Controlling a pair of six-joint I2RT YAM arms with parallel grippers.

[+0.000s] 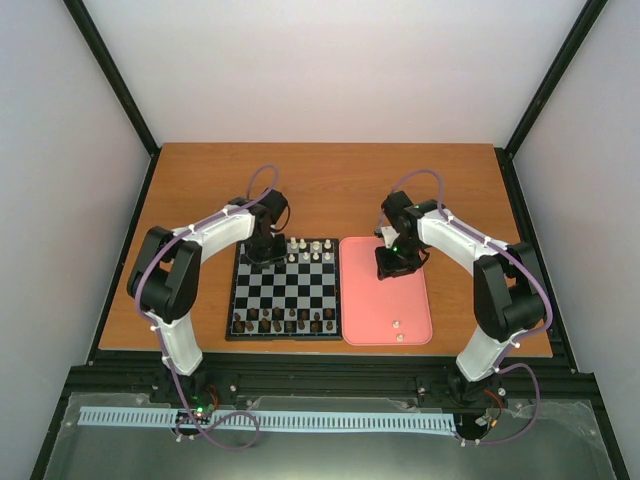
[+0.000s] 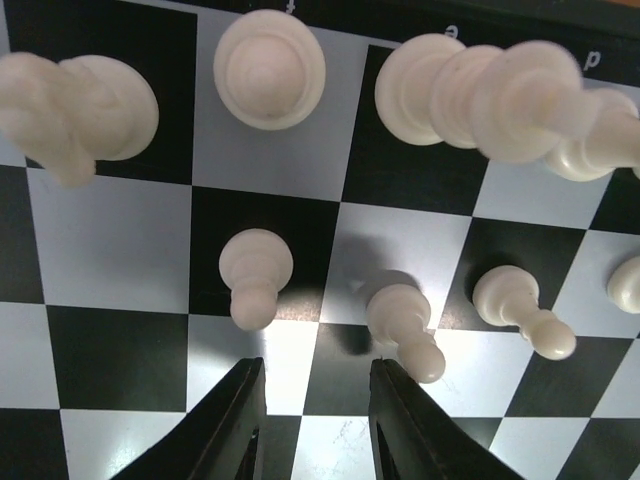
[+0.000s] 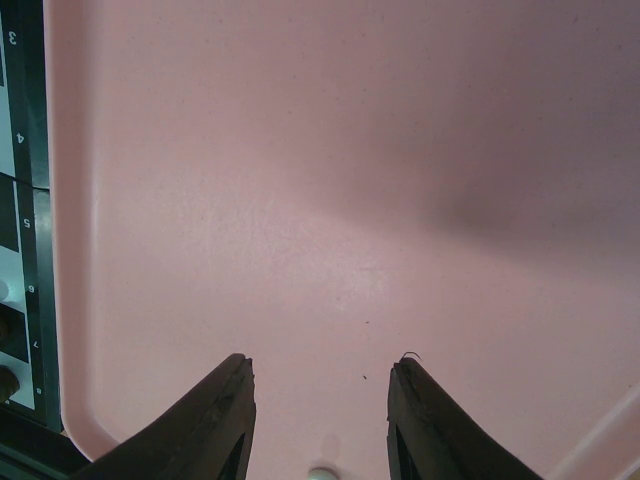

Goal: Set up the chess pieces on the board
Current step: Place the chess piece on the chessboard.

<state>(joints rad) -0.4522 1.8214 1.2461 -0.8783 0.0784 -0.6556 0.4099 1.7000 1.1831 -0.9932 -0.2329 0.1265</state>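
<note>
Hovering over the far left corner of the board (image 1: 283, 292), the left gripper (image 2: 315, 400) has its claw spread by a narrow gap, with nothing between the fingers (image 2: 235, 425). White chess pieces (image 1: 308, 246) stand along the far edge of the board. In the left wrist view, three white pawns (image 2: 255, 280) stand on separate squares just ahead of the fingertips, none touching them. Larger white pieces stand behind them, along the board's border. Dark brown pieces (image 1: 285, 322) occupy the near edge of the board. A pink tray (image 1: 385, 300) lies just beside the right edge of the board on the wooden table (image 1: 330, 180). The right gripper (image 3: 320, 400) hangs over the far half of the tray, claw spread and empty. Two loose white pieces (image 1: 397, 325) lie near the tray's near edge.
</note>
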